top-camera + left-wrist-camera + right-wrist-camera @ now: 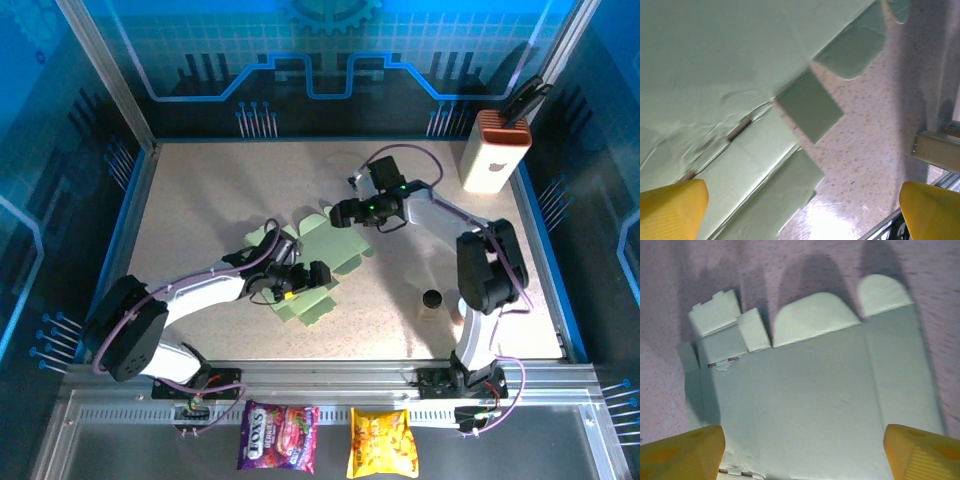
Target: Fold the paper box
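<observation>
Top external: box [322, 243] lies flat on the worktop [200, 200], left tool [318, 274] and right tool [338, 212] gaping over it (nothing held). Pinch off a score line and it could crumple or skid.

Bright overhead light: the paper box [810, 405] casts soft shadows, the table [830, 220] shows glare.

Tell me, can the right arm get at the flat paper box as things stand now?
Probably yes. The right hand hovers right above the flat paper box, its yellow fingers apart, and nothing lies between them and the card.
</observation>
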Available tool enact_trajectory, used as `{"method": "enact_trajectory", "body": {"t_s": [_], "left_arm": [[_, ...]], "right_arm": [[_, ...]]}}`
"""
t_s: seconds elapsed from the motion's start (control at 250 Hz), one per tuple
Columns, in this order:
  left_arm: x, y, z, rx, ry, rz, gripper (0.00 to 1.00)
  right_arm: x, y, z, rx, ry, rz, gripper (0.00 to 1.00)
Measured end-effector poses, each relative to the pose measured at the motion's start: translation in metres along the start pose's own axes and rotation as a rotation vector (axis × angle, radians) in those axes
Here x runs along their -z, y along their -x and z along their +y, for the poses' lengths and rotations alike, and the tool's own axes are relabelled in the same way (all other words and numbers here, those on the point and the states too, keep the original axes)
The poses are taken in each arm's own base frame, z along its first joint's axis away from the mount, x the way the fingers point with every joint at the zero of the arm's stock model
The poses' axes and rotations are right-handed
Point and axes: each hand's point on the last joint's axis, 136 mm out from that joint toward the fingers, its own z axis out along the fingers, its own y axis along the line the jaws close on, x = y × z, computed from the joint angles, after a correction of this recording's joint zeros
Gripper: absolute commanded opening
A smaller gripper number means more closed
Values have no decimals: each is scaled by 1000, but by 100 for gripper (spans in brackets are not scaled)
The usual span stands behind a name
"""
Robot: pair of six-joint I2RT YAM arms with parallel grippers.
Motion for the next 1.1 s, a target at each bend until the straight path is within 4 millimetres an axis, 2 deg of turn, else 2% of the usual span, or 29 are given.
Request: {"method": "enact_trajectory", "body": {"t_s": [0.104, 0.196, 0.316, 0.503, 0.811, 0.883, 1.099], "left_arm": [[1, -2, 8, 29, 16, -15, 99], [2, -2, 15, 43, 36, -28, 99], [1, -1, 20, 61, 53, -43, 99], [0, -1, 30, 81, 68, -45, 99], [9, 18, 50, 161, 83, -98, 99], [11, 25, 55, 173, 85, -112, 99], [16, 46, 64, 186, 97, -136, 99]], "right_arm": [[-18, -2, 15, 28, 48, 40, 83], [-30, -5, 20, 32, 73, 73, 83], [-42, -9, 14, 28, 76, 106, 82], [-56, -28, 1, 1, 57, 176, 82], [-57, -49, -11, -13, 19, 240, 82], [-51, -55, -13, -23, 26, 240, 82], [-31, -87, -15, -59, 20, 281, 82]]}}
